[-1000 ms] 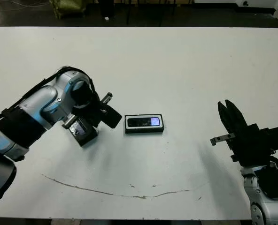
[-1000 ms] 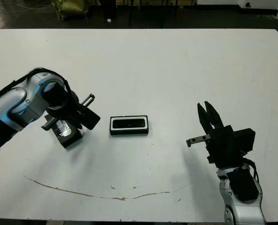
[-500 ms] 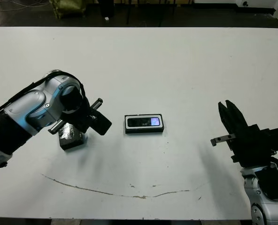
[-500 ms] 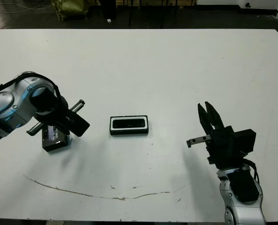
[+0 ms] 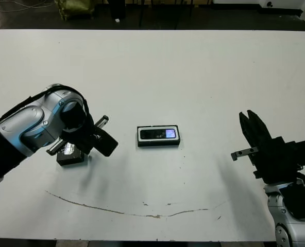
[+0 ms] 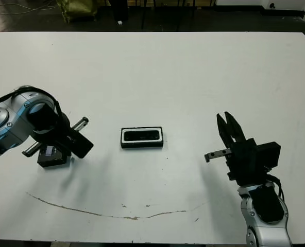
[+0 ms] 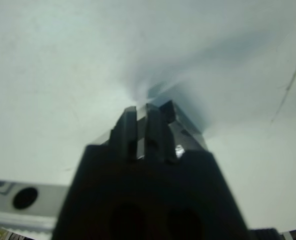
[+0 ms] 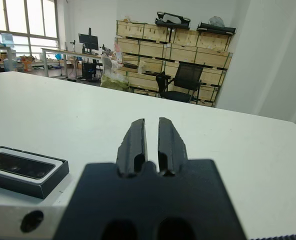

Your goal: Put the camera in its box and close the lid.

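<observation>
From the head camera, the box lies flat near the middle of the white surface, its long side running left to right. The camera lies inside it, white lining showing around it and a small bluish reflection toward its right end. Well to the left, the lid lies on the surface under the left arm, apart from the box. The left gripper reaches down at the lid; from this view I cannot tell how its fingers stand. The right gripper hovers at the right, well apart from the box, pointing away toward the far side. A thin dark scratch curves along the near part of the surface.

The left wrist view shows the left gripper's fingers pressed together, touching the lid's black edge.

The right wrist view shows the right gripper's fingers nearly together with a thin gap, nothing between them, and the box with the camera off to one side.
</observation>
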